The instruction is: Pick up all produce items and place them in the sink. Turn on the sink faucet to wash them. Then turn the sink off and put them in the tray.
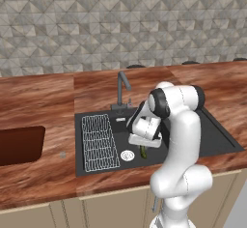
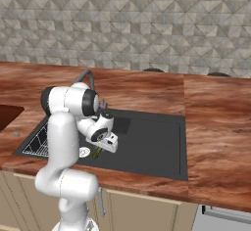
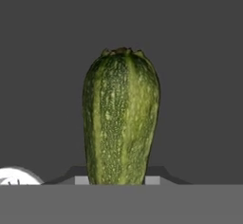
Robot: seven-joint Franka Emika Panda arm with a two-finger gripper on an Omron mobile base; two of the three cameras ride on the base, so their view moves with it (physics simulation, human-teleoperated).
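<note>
Hanging low in the sink (image 1: 217, 137), the cucumber (image 3: 121, 118) sits pinched between the fingers (image 1: 143, 148), just beside the drain (image 1: 127, 155). Judging from this, a loose hold could drop it onto the drain, or a careless lift could knock the faucet (image 1: 122, 91) behind. The wire rack (image 1: 99, 142) lies between it and the tray (image 1: 19, 145) on the counter (image 1: 38, 101).

One dark-green speckled cucumber (image 3: 121, 118), stem end up, hangs over the black sink (image 1: 212, 137) floor beside the round silver drain (image 1: 127, 155). White wire rack (image 1: 99, 142) lies at the basin's left; slim grey faucet (image 1: 122, 89) stands behind, dark brown tray (image 1: 19, 145) far left on the counter.
</note>
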